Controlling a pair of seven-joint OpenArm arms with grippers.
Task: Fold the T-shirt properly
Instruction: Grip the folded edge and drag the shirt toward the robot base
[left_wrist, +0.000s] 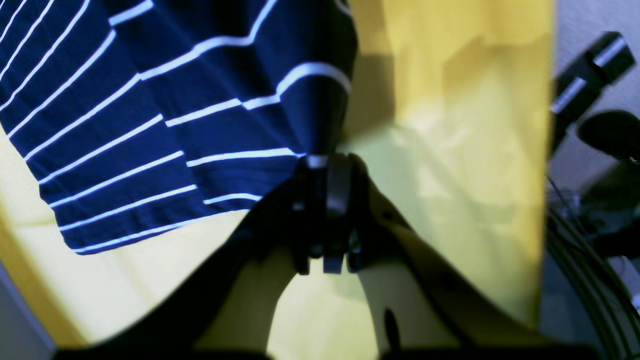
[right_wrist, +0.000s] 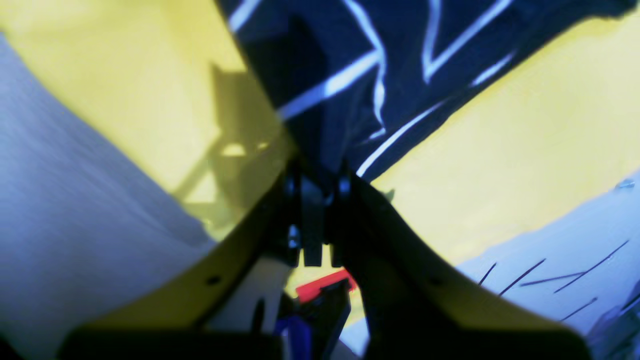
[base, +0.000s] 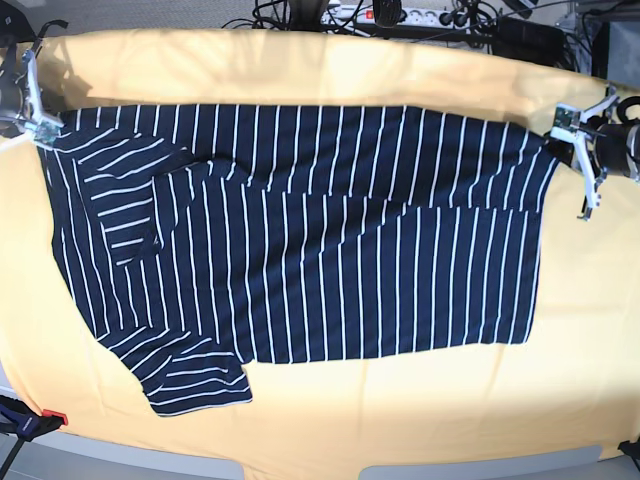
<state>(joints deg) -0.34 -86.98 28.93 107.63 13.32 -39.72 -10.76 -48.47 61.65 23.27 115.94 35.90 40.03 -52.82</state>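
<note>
t-shirt (base: 300, 250), dark navy with thin white stripes, is held up by its upper edge over the yellow tabletop (base: 400, 400), long side running left to right in the base view. one short sleeve (base: 195, 375) sticks out at the lower left corner there, and another sleeve (base: 125, 195) is folded in over the body near the upper left. a crease line runs along the upper part of the cloth toward its right end.

left gripper (base: 562, 132) sits at the shirt's upper right corner in the base view; in its wrist view the fingers (left_wrist: 340, 185) are pressed together on a gathered point of striped cloth, which fans out from the pinch.

right gripper (base: 48, 128) sits at the upper left corner. its wrist view is blurred, but the fingers (right_wrist: 300, 200) look closed on the edge of the fabric, with the stripes bunching just above them.

beyond the tabletop's far edge lies a tangle of cables (base: 300, 12) and a power strip (base: 395, 14). a small red piece (base: 55, 417) shows at the lower left edge.
</note>
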